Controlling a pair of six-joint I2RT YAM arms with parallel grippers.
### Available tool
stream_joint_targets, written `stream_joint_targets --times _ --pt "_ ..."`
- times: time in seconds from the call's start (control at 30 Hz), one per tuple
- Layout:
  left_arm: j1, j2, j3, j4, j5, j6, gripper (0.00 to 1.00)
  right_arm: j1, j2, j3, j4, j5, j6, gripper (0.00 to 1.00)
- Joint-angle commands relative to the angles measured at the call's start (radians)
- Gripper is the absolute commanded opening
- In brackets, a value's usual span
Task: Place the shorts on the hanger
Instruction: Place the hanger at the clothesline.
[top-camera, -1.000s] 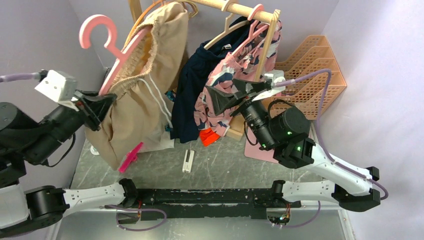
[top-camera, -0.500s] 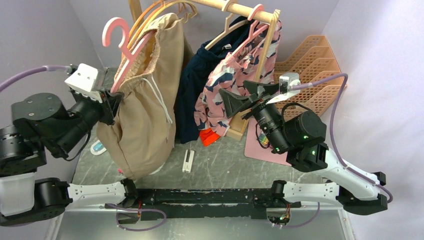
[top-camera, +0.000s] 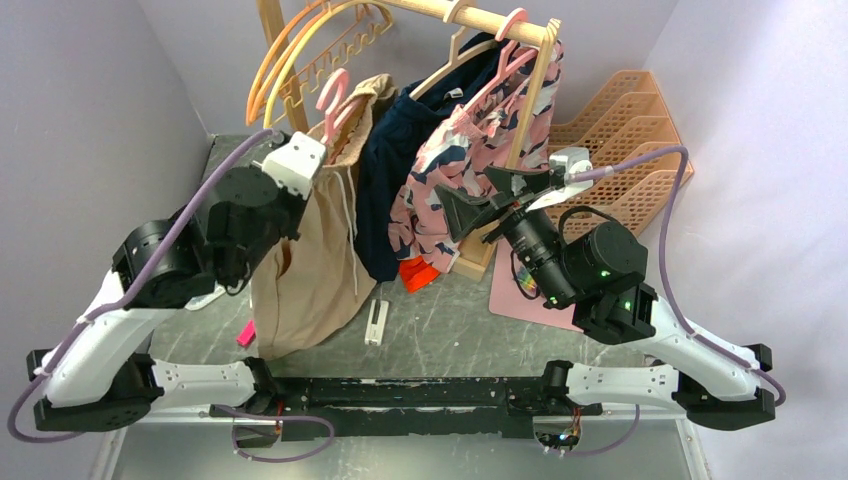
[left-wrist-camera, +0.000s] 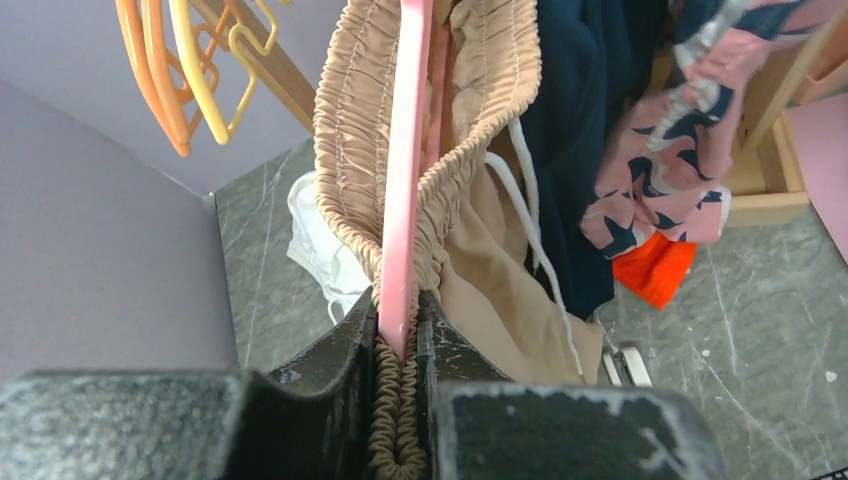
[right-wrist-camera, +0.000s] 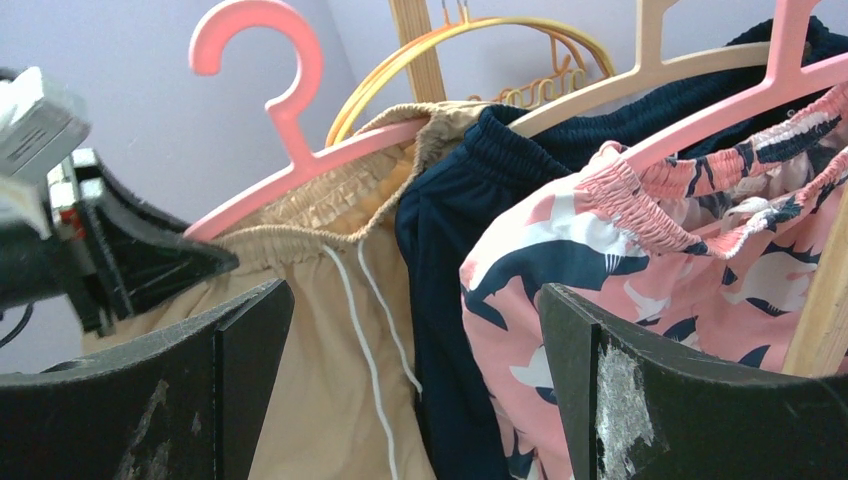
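Jaws of the left gripper (left-wrist-camera: 398, 325) are clenched on the hanger (left-wrist-camera: 408, 150) and on a fold of the shorts (left-wrist-camera: 490, 270). The pink bar stands edge-on between the 2 black fingers, with the gathered waistband bunched below it in the same pinch. The waistband is stretched around the hanger's arm, and the white drawstring (left-wrist-camera: 530, 230) trails down the tan cloth. From above, the shorts hang from the hanger as 1 long tan drape at the left of the wooden rail (top-camera: 470, 15), just beside the navy garment (top-camera: 385, 200). Their lower edge comes down close to the grey table (top-camera: 440, 340); whether it touches I cannot tell. The hanger's hook rises near the orange hanger (top-camera: 262, 75) and the yellow hanger (top-camera: 290, 75); whether it is over the rail cannot be made out. The right gripper (right-wrist-camera: 410, 340) is spread wide and grasps nothing, hovering in front of the clothes with its 2 fingers framing the navy garment and the edge of the pink, navy and white patterned garment (right-wrist-camera: 620, 290). On the table lie an orange cloth (top-camera: 415, 272), a small white object (top-camera: 376, 322) and a pink clip (top-camera: 245, 333). A peach file rack (top-camera: 620, 130) stands against the right wall.
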Motion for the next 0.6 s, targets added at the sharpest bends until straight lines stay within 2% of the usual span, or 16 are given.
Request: stream_joint_targets --times 0.0,0.1,0.3,0.43,0.57 --pt "0.19 0.021 0.008 0.146 0.138 0.06 0.07 0.001 -0.011 0.009 -0.025 -0.012 0.004 0.97" --pt "0.412 0.048 -0.021 0.192 0.345 0.071 0.07 0.001 -0.013 0.005 -0.029 -0.014 0.008 0.97" --pt "0.616 0.101 -0.062 0.281 0.501 0.026 0.07 0.001 -0.009 0.01 -0.044 -0.014 0.008 0.97" --pt "0.654 0.138 0.006 0.313 0.631 0.024 0.07 0.0 -0.01 0.024 -0.058 -0.009 -0.005 0.97" --pt "0.634 0.199 0.216 0.297 0.769 0.022 0.07 0.001 -0.017 0.047 -0.064 0.001 -0.026 0.97"
